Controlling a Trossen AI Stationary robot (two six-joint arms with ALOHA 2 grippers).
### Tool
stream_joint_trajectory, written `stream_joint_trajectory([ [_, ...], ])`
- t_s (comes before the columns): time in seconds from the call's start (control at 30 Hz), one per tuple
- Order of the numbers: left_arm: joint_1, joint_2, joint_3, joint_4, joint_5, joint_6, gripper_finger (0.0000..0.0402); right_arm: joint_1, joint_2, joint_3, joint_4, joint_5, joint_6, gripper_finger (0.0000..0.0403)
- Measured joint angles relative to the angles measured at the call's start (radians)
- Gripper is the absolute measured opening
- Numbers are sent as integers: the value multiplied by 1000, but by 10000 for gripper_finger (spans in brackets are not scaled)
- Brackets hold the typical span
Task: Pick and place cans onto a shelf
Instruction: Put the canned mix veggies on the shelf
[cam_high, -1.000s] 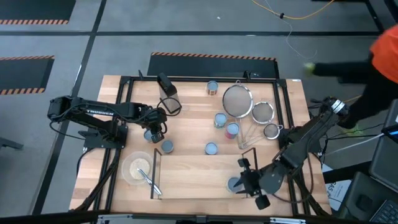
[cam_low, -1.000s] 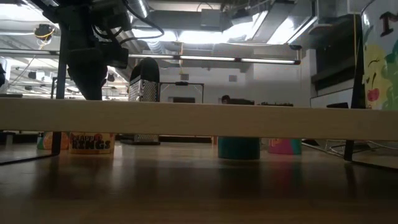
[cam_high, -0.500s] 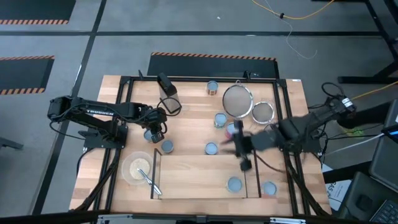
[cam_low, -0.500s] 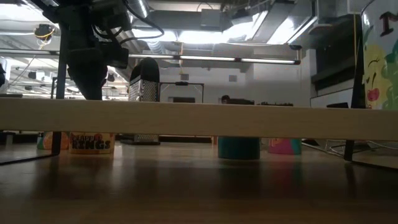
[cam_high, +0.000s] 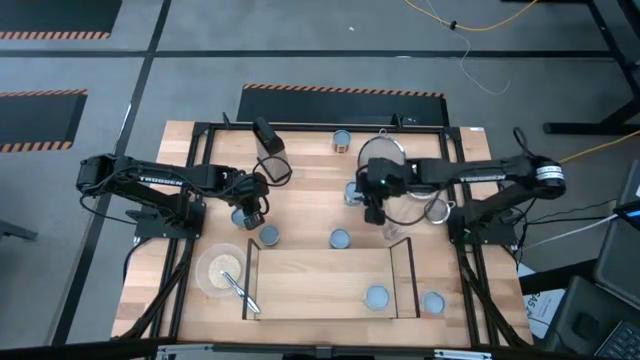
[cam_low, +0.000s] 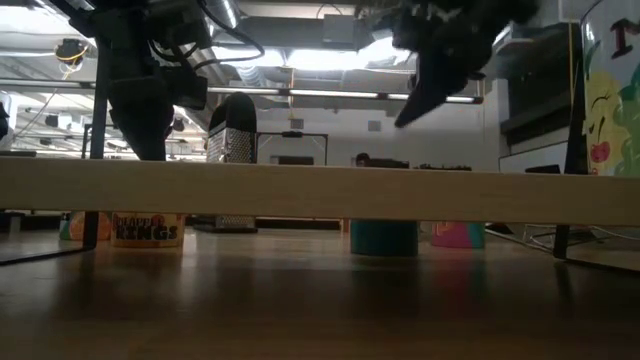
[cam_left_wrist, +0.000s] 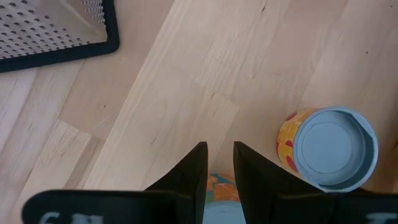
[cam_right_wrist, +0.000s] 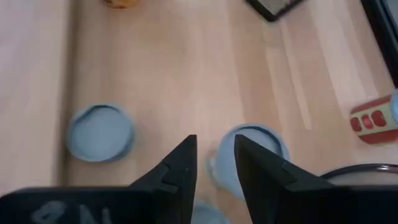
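High view: our right hand (cam_high: 371, 213), fingers narrowly parted and empty, hovers above blue-topped round cans (cam_high: 354, 191); the light-wood shelf (cam_high: 320, 278) lies on the near side of it. Our left hand (cam_high: 248, 217) likewise over a can (cam_high: 240, 217).

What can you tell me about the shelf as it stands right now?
The shelf is a low rectangular board of light wood, lying lengthwise along the table's near edge, with thin black metal frame uprights at its two short ends. One can with a pale blue top stands on it near the right end; the rest of the board is bare. Another can stands just outside its right upright, and a pale bowl sits just outside the left one. Neither arm touches it.
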Motion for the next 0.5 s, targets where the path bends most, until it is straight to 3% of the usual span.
stream_joint_trajectory([
  [0.33,0,0,0,0,0,0,70,-60,53,-87,111,-6,-59,112],
  [0.5,0,0,0,0,0,0,70,-61,59,-87,121,-79,-102,112],
])
